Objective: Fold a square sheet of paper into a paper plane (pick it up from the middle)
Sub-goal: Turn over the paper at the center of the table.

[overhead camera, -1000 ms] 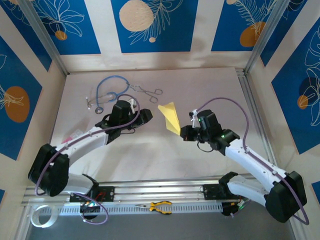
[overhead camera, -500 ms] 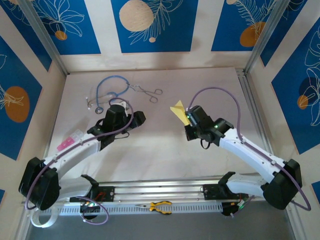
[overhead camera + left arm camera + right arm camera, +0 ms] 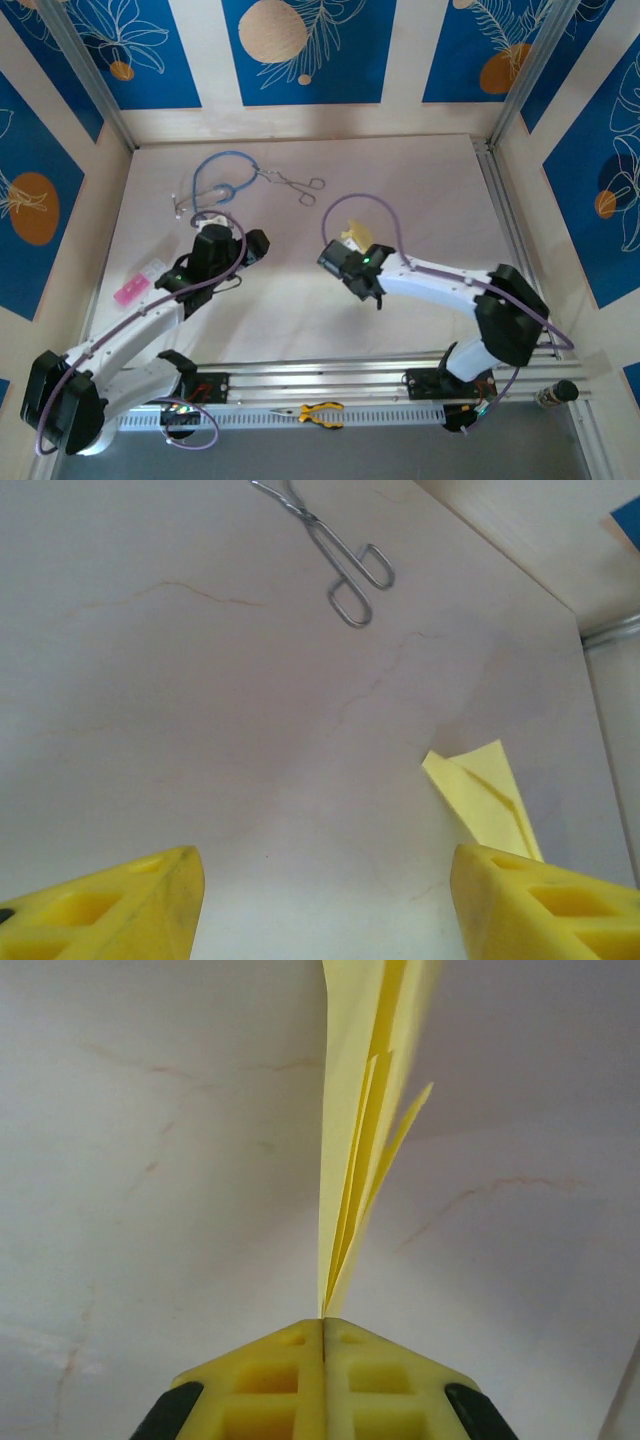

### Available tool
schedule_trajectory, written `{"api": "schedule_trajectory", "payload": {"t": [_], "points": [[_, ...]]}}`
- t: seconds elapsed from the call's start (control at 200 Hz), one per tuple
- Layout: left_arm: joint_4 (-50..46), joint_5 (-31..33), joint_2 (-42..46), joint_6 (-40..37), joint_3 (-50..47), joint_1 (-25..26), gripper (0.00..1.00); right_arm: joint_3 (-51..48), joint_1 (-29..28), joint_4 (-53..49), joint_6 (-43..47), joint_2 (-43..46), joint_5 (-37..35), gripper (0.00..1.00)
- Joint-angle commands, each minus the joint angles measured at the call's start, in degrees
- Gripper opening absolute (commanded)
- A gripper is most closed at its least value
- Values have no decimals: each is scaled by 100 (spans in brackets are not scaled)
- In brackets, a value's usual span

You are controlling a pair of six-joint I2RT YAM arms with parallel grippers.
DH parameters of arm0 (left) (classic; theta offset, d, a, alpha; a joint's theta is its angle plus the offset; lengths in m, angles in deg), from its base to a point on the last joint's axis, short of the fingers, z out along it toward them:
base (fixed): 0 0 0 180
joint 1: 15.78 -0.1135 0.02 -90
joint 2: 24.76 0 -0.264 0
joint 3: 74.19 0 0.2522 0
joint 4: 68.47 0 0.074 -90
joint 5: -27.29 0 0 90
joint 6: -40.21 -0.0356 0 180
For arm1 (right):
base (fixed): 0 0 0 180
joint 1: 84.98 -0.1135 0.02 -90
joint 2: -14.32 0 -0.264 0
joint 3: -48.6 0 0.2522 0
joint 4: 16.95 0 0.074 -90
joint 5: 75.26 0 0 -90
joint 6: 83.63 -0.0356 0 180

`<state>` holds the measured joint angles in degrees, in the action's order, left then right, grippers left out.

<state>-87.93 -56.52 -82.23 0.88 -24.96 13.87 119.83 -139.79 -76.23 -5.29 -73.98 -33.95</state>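
While my right pincer [image 3: 323, 1322] is clamped on the paper plane [image 3: 355, 1110], its yellow jaws meet flush with no gap between them; the pale-yellow folded layers run straight out from that seam, seen edge-on in the right wrist view and fanning slightly apart toward their far end; whether the plane touches the table [image 3: 420, 180] beneath it I cannot tell. From the top view, the plane [image 3: 353, 233] shows as a small yellow wedge just beyond my right wrist, near the middle of the table and a little right of centre. My left pincer [image 3: 325, 900] stands with its jaws wide apart and nothing between them, over bare table; in the left wrist view the plane [image 3: 485, 795] lies ahead and beyond the right-hand jaw, apart from it. A pair of metal forceps [image 3: 335, 555] lies flat farther back on the table, well apart from both pincers; a blue stethoscope [image 3: 215, 185] lies to the left of the forceps, toward the back left; a small pink object [image 3: 132, 290] rests at the table's left edge beside my left arm; yellow-handled pliers [image 3: 320, 412] lie on the rail at the near edge, between my two bases.
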Motion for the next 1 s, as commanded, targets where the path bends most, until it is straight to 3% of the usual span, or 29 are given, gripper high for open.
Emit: {"api": "schedule_trajectory", "payload": {"t": [0.0, 0.25, 0.455, 0.685, 0.82, 0.995], "points": [[-241, 270, 191, 83, -83, -113, 67, 300, -438, -101, 69, -431, -437, 1], [-223, 138, 167, 192, -124, -161, 67, 632, -750, -380, -498, -734, -639, 2], [-139, -42, 4, 232, -56, -170, 67, 379, 111, -436, -703, 118, -275, 0], [-31, -152, -90, 307, -122, -179, 67, 273, 871, -543, -21, 372, -747, 0], [-18, -189, -93, 333, -140, -185, 68, 333, 809, -413, 286, 82, -806, 0], [-54, -180, -46, 333, -157, -205, 68, 447, 288, -370, 356, -473, -941, 0]]}}
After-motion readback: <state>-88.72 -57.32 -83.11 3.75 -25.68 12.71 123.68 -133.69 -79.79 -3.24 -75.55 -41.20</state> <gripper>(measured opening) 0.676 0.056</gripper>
